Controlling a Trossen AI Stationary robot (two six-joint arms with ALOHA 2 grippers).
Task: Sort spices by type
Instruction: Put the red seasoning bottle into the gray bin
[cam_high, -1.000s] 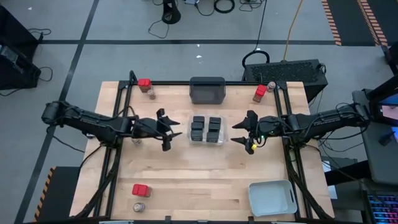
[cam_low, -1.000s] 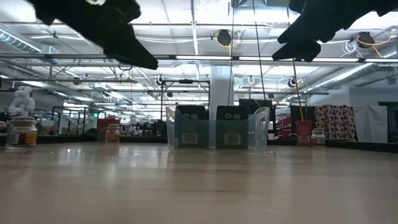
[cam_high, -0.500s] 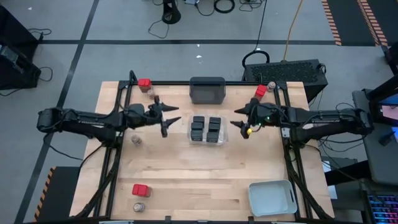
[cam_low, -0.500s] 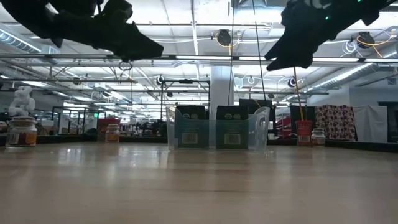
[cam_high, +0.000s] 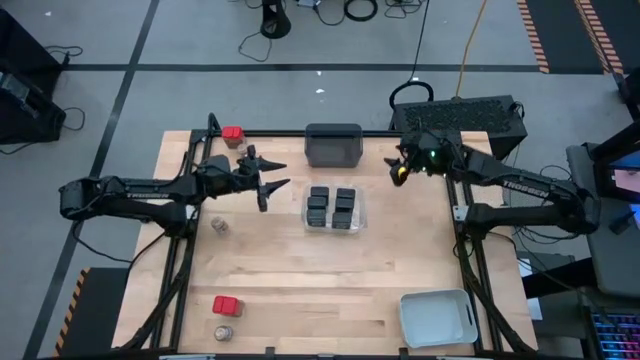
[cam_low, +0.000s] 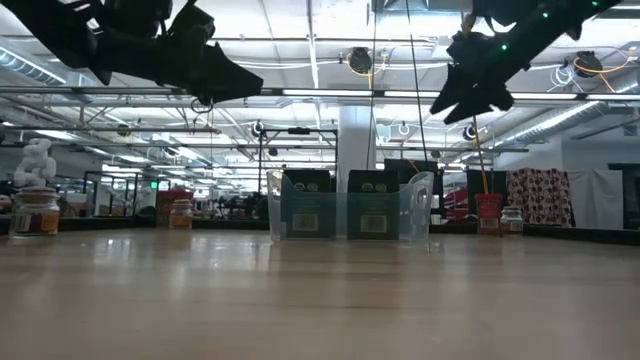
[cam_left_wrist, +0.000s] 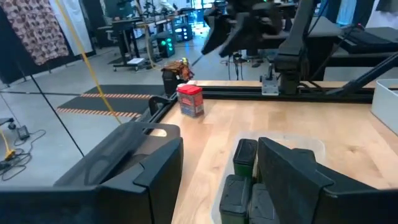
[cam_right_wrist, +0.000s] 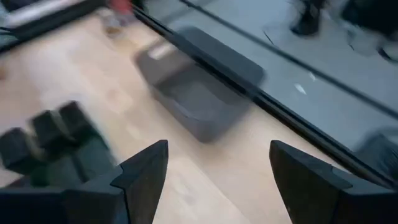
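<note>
Several black boxy spices (cam_high: 332, 208) stand in a clear tray (cam_high: 358, 224) at mid-table. Red-topped spices stand at the far left (cam_high: 232, 132) and near left (cam_high: 226, 305). Round jars (cam_high: 218, 226) (cam_high: 223, 332) stand on the left side. The left wrist view shows one more red-topped spice (cam_left_wrist: 190, 99) with a jar (cam_left_wrist: 176, 68) behind it at the far right corner. My left gripper (cam_high: 270, 178) hovers open left of the clear tray. My right gripper (cam_high: 394, 170) hovers open and empty between the tray and the far right corner.
A dark grey tray (cam_high: 333, 146) sits at the middle of the far edge, also seen in the right wrist view (cam_right_wrist: 199, 93). A pale grey tray (cam_high: 437, 318) sits at the near right corner. Black frame rails (cam_high: 196, 170) run along both table sides. Bare wood lies near the front.
Both grippers have swung toward the table's far edge, high above it, and stay open. My left gripper has gone from beside the clear tray's middle to its far left side. My right arm has swung over the far right corner and now covers the spices there.
</note>
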